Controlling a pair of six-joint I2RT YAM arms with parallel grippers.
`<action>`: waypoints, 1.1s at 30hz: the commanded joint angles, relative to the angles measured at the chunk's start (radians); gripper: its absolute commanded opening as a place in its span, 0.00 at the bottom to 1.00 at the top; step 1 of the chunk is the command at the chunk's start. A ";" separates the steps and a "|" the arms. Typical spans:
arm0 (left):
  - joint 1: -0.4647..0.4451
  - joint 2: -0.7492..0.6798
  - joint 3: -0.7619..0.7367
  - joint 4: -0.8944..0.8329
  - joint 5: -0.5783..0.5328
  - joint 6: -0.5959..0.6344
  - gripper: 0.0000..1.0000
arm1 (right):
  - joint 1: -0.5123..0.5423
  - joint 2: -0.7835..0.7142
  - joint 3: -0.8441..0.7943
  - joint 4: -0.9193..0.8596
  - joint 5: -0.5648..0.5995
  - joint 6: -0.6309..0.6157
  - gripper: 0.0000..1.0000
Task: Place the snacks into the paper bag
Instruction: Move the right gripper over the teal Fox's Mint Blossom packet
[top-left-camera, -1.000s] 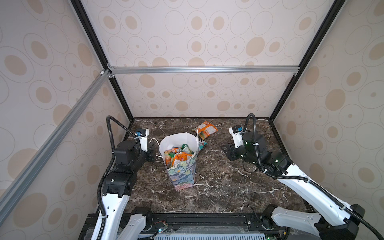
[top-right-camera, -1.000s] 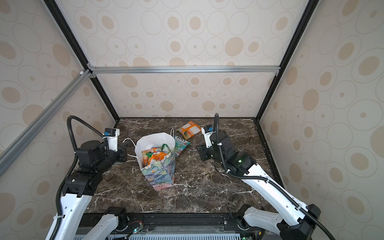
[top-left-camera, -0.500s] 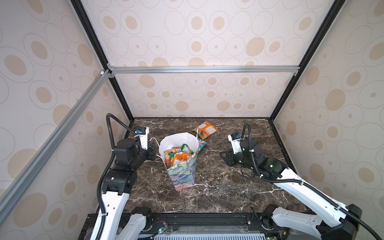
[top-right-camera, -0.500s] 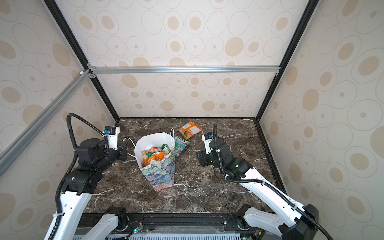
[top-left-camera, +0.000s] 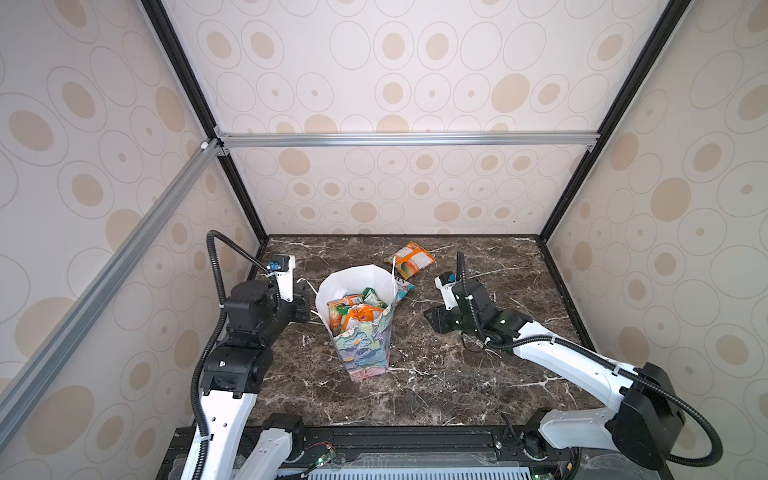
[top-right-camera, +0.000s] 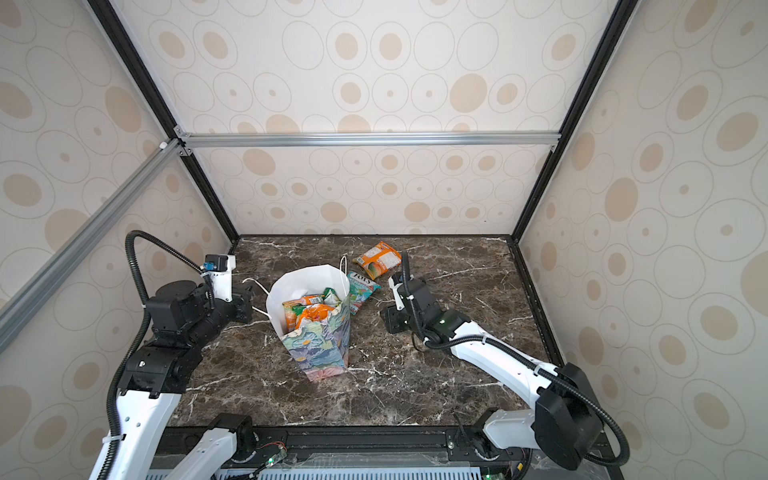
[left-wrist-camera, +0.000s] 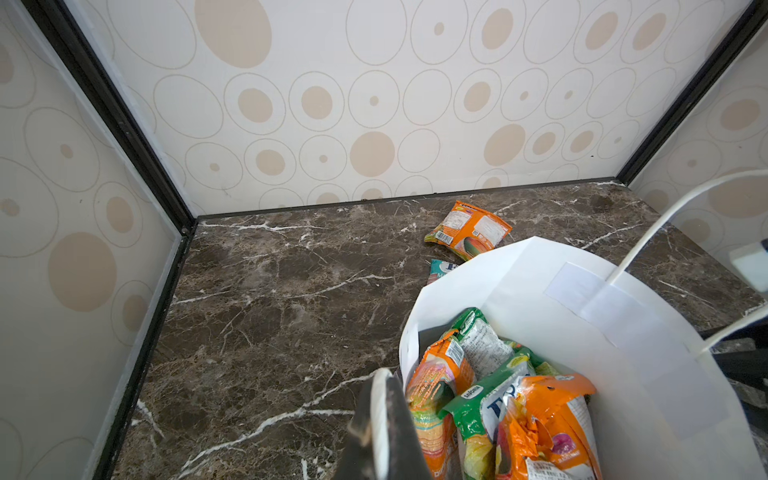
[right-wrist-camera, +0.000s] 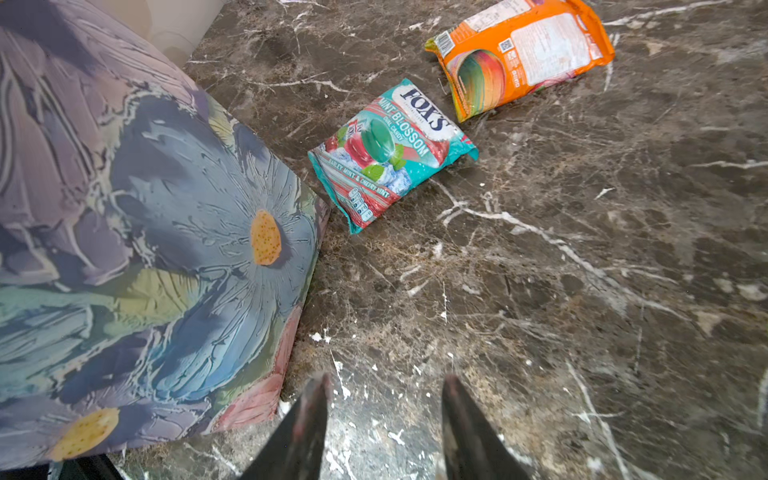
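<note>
On the bench the paper bag stands upright, handle cord in left gripper jaws, most snacks inside. The right gripper has been lowered beside it, jaws parted wider, empty. The teal packet and orange packet are left outside: next pick judged imminent

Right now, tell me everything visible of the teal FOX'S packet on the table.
The teal FOX'S packet is a glossy plastic pouch, teal with red bands, printed "MINT BLOSSOM" over pictures of green and red candies, ice and mint leaves. It lies flat, face up, on the marble table beside the foot of the paper bag, which hides part of it in both top views. The orange packet lies just past it; contact with either is unclear. The open right gripper hangs short of it.
</note>
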 joint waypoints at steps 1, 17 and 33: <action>-0.002 -0.020 -0.004 0.013 -0.031 0.026 0.00 | -0.036 0.050 -0.015 0.124 -0.096 0.039 0.48; -0.002 -0.020 -0.007 0.009 -0.034 0.021 0.02 | -0.076 0.285 -0.052 0.364 -0.333 0.182 0.56; -0.002 -0.019 -0.009 0.009 -0.012 0.020 0.05 | -0.082 0.569 -0.077 0.796 -0.349 0.380 0.56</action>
